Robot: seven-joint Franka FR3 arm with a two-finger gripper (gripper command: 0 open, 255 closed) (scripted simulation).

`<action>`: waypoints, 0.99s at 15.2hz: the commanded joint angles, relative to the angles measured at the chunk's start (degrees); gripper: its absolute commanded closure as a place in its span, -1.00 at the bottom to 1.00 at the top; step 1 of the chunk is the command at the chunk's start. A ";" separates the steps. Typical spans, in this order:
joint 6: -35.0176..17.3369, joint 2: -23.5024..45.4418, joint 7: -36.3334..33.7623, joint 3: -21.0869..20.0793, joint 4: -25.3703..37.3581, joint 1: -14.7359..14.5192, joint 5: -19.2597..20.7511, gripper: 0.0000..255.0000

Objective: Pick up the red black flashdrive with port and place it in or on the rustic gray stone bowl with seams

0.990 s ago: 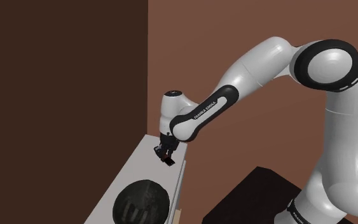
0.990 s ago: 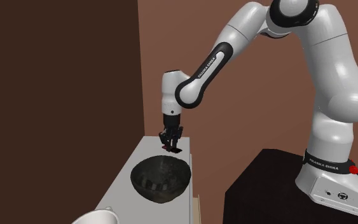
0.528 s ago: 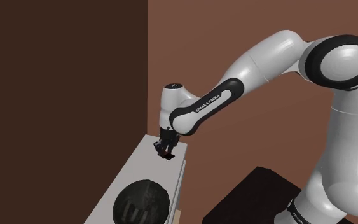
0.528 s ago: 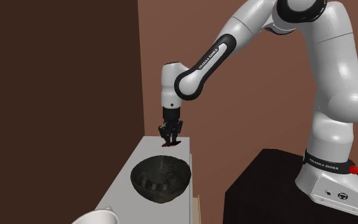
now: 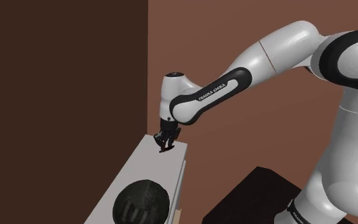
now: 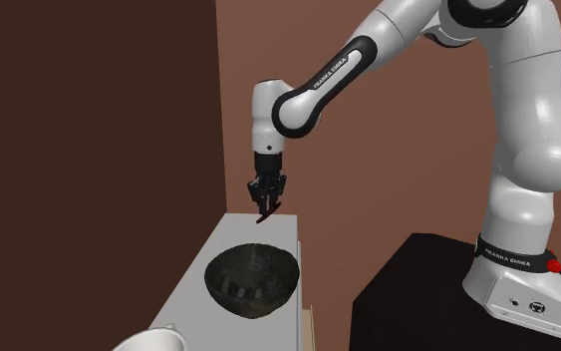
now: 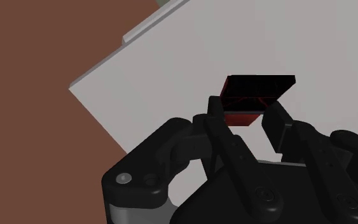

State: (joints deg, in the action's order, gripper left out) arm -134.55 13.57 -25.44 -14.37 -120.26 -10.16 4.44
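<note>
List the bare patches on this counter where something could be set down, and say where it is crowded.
Free: the far end of the grey counter, between the dark bowl and the wall, under the gripper holding the flash drive. Crowded: the near end, where the bowl spans most of the counter's width, with a white object nearer the camera.

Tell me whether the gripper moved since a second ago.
Yes: in the second exterior view the gripper has risen from the grey countertop, clasping the flash drive.
</note>
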 commanded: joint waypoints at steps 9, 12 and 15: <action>6.78 -4.49 1.13 -0.47 2.42 0.39 -1.72 1.00; 8.90 -5.63 1.41 -0.55 3.44 0.46 -2.14 1.00; 8.92 -6.71 -1.09 -1.67 2.40 -0.95 -2.25 1.00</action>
State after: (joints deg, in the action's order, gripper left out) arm -125.83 7.46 -25.45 -15.54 -117.47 -10.51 2.28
